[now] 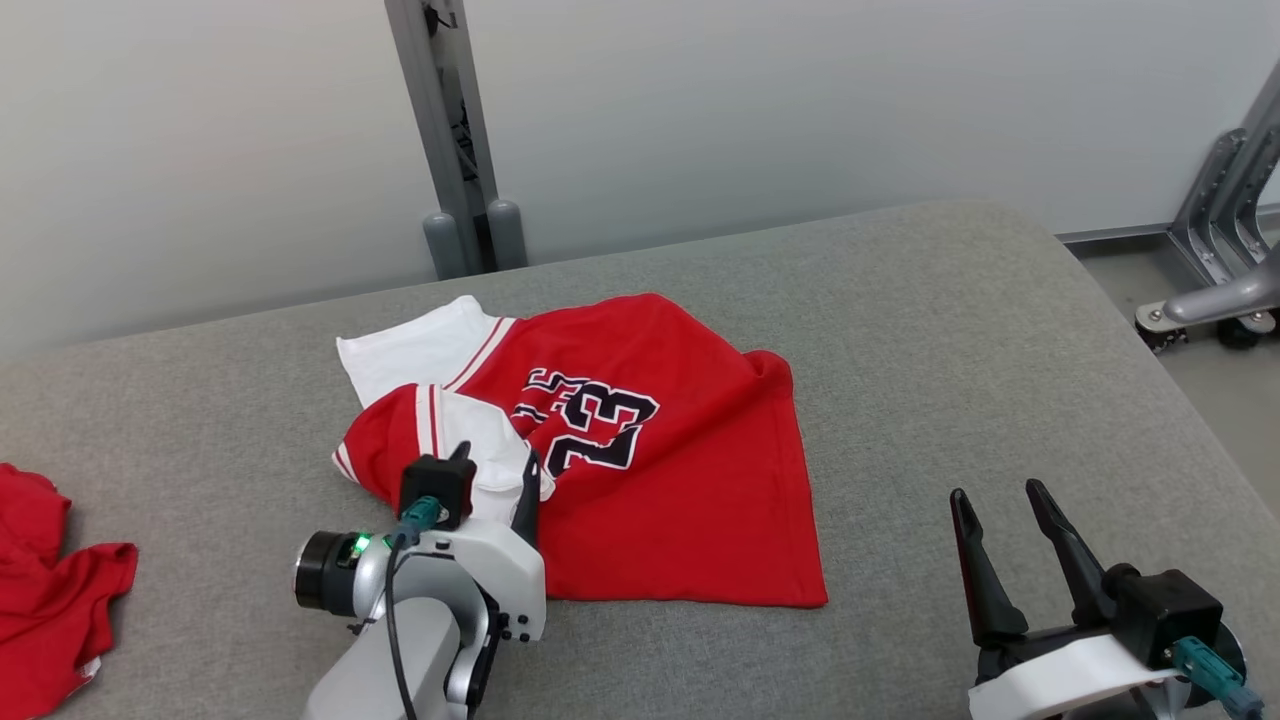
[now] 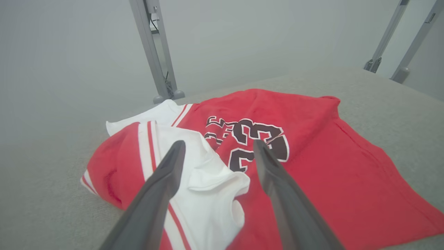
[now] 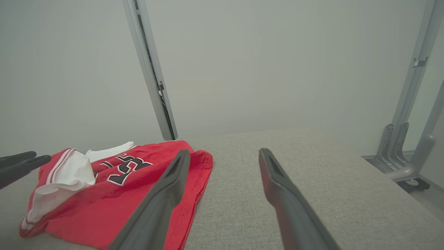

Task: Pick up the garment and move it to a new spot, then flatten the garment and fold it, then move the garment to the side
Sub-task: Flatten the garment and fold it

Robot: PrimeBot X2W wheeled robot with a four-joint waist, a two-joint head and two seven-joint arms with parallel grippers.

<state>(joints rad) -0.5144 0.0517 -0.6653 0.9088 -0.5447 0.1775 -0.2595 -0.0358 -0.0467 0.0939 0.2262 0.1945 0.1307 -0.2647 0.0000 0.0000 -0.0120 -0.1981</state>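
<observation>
White forearm shells (image 1: pixel 490 580); long dark pincer fingers (image 1: pixel 977 570); teal plugs (image 1: pixel 420 515); green light (image 1: pixel 358 543).

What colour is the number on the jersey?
Black number, outlined white; left wrist view shows it best.

Pale grey wall (image 1: pixel 200 150) behind, plain, evenly lit. Grey metal post (image 1: pixel 440 130) upright against wall. Grey fabric-covered surface (image 1: pixel 950 330), rounded far corner. Metal frame legs (image 1: pixel 1225 200), caster (image 1: pixel 1240 330), grey floor (image 1: pixel 1210 390) far right.
</observation>
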